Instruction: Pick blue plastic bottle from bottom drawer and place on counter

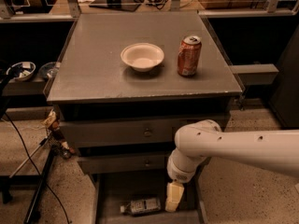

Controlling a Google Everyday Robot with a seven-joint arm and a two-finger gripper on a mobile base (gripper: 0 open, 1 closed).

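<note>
The blue plastic bottle [141, 206] lies on its side in the open bottom drawer [112, 192], near the drawer's front, its cap pointing left. My gripper [173, 197] hangs down into the drawer on the white arm that comes in from the right. It stands just right of the bottle, close beside its right end; whether it touches the bottle cannot be told. The counter [93, 69] is the flat gray top of the cabinet above.
A white bowl [142, 56] and an orange soda can [188, 55] stand on the counter. The two upper drawers [117, 133] are closed. A stand with cables [39, 190] is on the floor at left. A side shelf [254, 72] juts out at right.
</note>
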